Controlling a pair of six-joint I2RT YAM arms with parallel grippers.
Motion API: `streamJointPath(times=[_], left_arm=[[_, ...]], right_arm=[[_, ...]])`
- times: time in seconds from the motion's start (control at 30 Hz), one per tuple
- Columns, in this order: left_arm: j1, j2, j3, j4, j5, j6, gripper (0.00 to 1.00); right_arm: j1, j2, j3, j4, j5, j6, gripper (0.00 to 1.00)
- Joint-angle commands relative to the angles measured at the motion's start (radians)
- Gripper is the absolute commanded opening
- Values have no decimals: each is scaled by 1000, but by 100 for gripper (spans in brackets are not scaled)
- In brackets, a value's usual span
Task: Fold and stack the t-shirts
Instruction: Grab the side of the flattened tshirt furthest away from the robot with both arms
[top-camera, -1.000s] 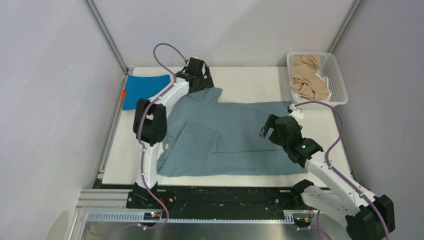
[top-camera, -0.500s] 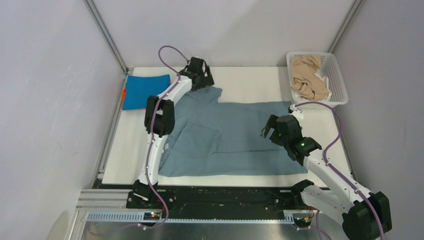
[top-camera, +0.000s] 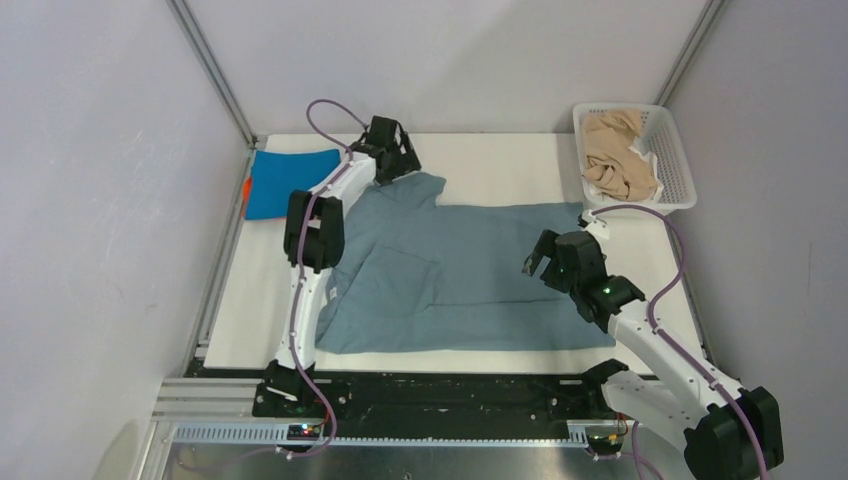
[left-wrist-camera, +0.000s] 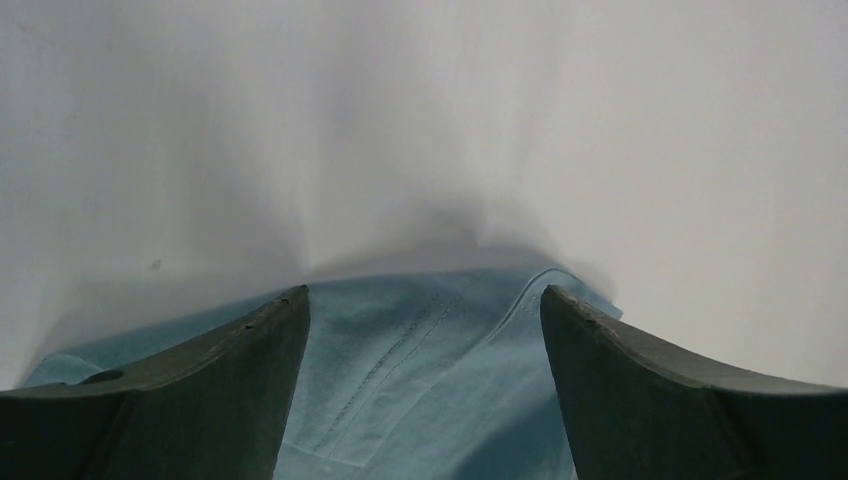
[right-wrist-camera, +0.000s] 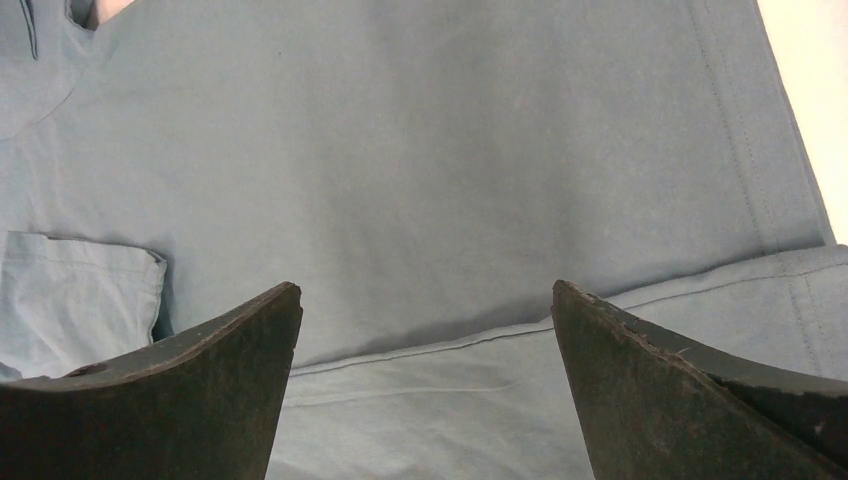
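- Left claw (top-camera: 388, 150) (left-wrist-camera: 425, 300): jaws wide, holding nothing, low over the far-left sleeve of the grey tee (top-camera: 450, 270) (left-wrist-camera: 420, 380) where it meets bare table (top-camera: 500, 160). Likely placed to pinch that sleeve edge for a fold.
- Right claw (top-camera: 540, 262) (right-wrist-camera: 425, 290): jaws wide too, empty, hovers over the tee's right half above a straight seam line. Looks like it is waiting or lining up for its side of the fold.
- Grey tee lies flat mid-table and takes up most of it. Long axis runs left-right across the table, neck end left, hem right.
- Near long edge looks already folded over, with a second layer along the front; hard to be sure from above.
- Small flap at left in the right wrist view, pocket or tucked sleeve, cannot tell which.
- Blue tee (top-camera: 290, 180) sits folded at the far-left corner, and orange tee (top-camera: 245, 187) just peeks out under its left edge. Judged: that is the stack spot, kept clear of the fold area.
- Beige tees (top-camera: 615, 150) are crumpled in the basket (top-camera: 680, 160) at far right, not yet folded.
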Motion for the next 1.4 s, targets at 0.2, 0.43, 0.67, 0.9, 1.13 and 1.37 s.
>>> streamJointPath(times=[0.2,0.43,0.67,0.9,1.13,1.37], left_arm=[[-38,-101,-118,-128,-127,56,78],[-80,-82,-52,-209,-199,155,74],[-80,-75,-17,-251,-301,187,57],[-69,-75,37,-266,-335,212,51],[-60,-72,55,-267,-285,242,40],[-50,-41,52,-272,-195,262,45]], right_arm=[[-10,-30,-13,18,5,2,100],[-12,-26,-17,21,1,6,100],[-22,-19,-18,23,8,3,100],[-33,3,-18,27,14,4,100],[-55,33,-18,55,9,-6,100],[-83,46,-18,61,-6,-7,100]])
